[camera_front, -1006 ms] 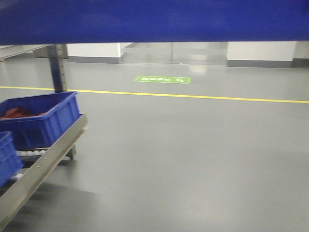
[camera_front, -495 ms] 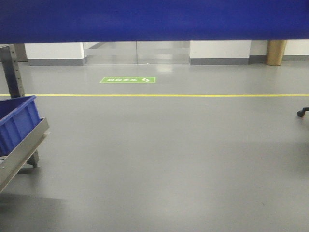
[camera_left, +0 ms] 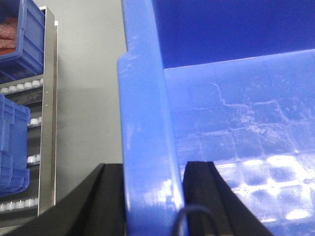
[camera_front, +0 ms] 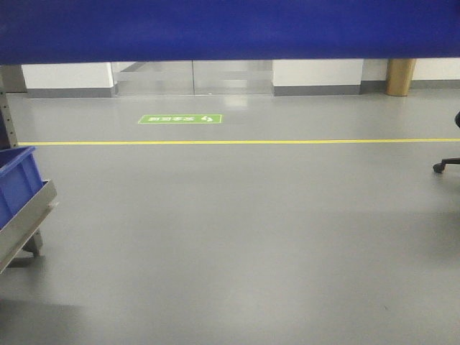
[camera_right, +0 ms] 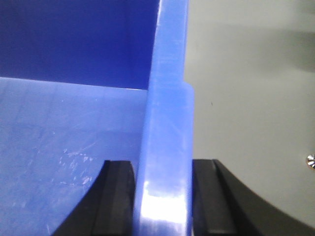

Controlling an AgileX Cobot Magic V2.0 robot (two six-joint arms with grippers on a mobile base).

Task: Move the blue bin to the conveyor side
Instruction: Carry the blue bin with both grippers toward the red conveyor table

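- The blue bin [camera_front: 230, 29] is held up off the floor [camera_front: 237, 237] in front of the robot. In the front view it shows only as a level dark-blue band across the whole top.
- Its long axis runs left to right, square to the way the robot faces, with one end wall at each arm. Both wrist views look down past the rim onto the scuffed inside bottom, so the opening faces up.
- The left gripper [camera_left: 152, 196] is clamped on the left end wall, with a black finger pressed against each face of it just below the thickened rim.
- The right gripper [camera_right: 165, 201] pinches the right end wall in the same way, one finger inside the bin and one outside.
- Since a second ago the view has swung right. The smaller blue crate [camera_front: 16, 180] and its metal rail [camera_front: 25, 215] have slid to the far left edge, with only a corner showing.
- The green floor marking [camera_front: 180, 118] has shifted left along the yellow line [camera_front: 237, 141].
- A brown column [camera_front: 399, 76] and a chair caster [camera_front: 440, 167] have come in at the right.
- The bin's band looks unchanged.
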